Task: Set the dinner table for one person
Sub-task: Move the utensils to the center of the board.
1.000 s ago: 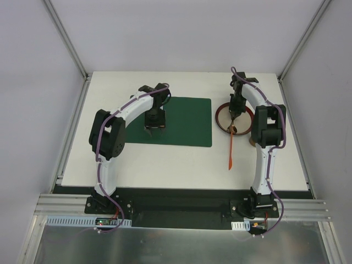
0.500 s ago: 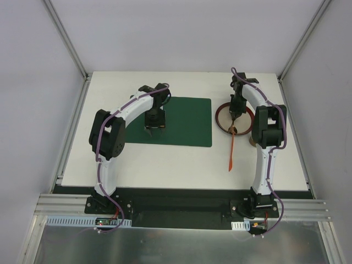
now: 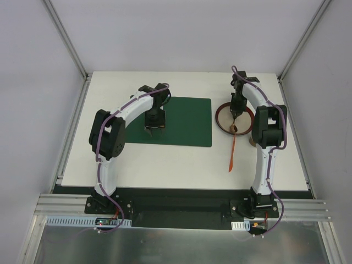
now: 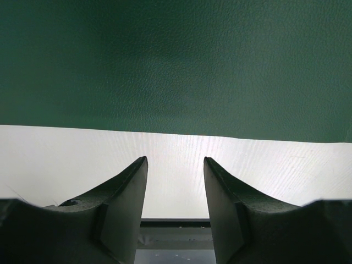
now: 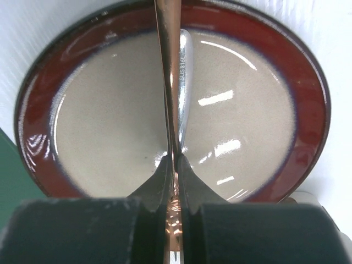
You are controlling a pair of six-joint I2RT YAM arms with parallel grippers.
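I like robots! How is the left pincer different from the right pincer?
The left pincer is open and empty; the right pincer is shut on a thin coppery utensil. The left hangs over the edge of the green placemat, the right over the red-rimmed plate. Both are dark.

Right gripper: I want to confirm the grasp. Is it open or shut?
The right gripper is shut on the utensil: in the right wrist view both fingers pinch its copper-coloured handle above the plate.

Left arm (image 3: 129, 108) and right arm (image 3: 265, 160): white link shells, black joint housings, purple cable (image 3: 98, 159) along each, left gripper (image 4: 175, 159) fingers (image 4: 125, 203) dark matte wedges.
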